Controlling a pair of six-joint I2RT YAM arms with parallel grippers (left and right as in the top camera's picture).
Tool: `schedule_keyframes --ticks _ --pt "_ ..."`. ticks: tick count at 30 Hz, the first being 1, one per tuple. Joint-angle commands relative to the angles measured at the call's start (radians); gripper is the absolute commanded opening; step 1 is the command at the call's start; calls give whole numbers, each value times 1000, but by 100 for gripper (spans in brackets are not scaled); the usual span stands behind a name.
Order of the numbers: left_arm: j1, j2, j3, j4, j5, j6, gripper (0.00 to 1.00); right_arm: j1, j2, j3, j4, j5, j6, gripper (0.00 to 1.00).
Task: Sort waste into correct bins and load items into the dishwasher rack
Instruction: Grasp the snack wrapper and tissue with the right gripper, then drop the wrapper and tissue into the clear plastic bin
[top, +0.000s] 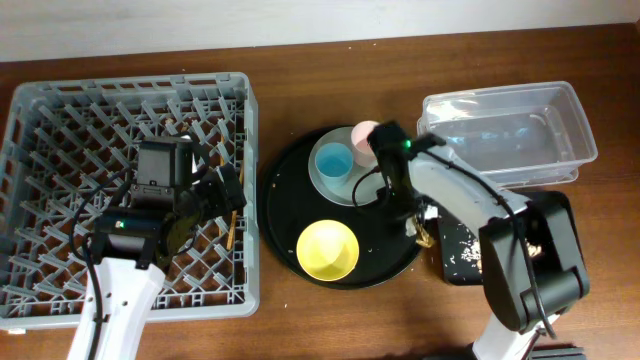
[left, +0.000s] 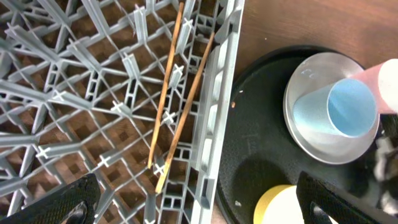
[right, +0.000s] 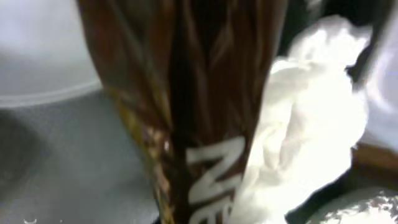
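Brown table (top: 300, 320): chopsticks (left: 166, 87) beyond parted left jaws; wrapper (right: 186, 93) near right jaws, state unclear.

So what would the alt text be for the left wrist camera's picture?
Two thin wooden chopsticks lie in the grey dishwasher rack, near its side wall. Beside it, a round black tray holds a yellow bowl and a white plate bearing a light blue cup.
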Motion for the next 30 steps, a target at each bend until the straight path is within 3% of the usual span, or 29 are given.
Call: schedule_keyframes --ticks 1,4,7,11,12,13,16,18,19,21,28,30 --pt "3 -4 11 1 -6 -6 99 -4 -24 224 -133 -27 5 4" --pt "3 -4 11 1 -6 -6 99 -43 -35 444 -241 -8 61 4" --pt "3 -4 11 1 -6 -6 99 -188 -24 439 -132 12 179 4" --pt "3 -4 11 1 -6 -6 99 -397 29 438 -57 2 219 5" --pt "3 -4 11 1 -6 -6 99 -411 39 438 -52 -2 219 16" --pt "3 -4 11 1 -6 -6 99 -432 56 438 -49 -18 219 54" --pt "3 -4 11 1 -6 -6 99 -464 45 466 -60 -36 160 99" --pt "3 -4 11 1 -6 -6 99 -461 8 520 -122 -109 158 99" --pt "3 -4 11 1 -6 -6 99 -458 -16 554 -169 -243 138 99" --pt "3 -4 11 1 -6 -6 99 -415 -83 583 -254 -669 -53 95" --pt "3 -4 11 1 -6 -6 99 -62 -104 579 -346 -687 -82 93" --pt "3 -4 11 1 -6 -6 99 40 -103 579 -316 -548 -82 93"
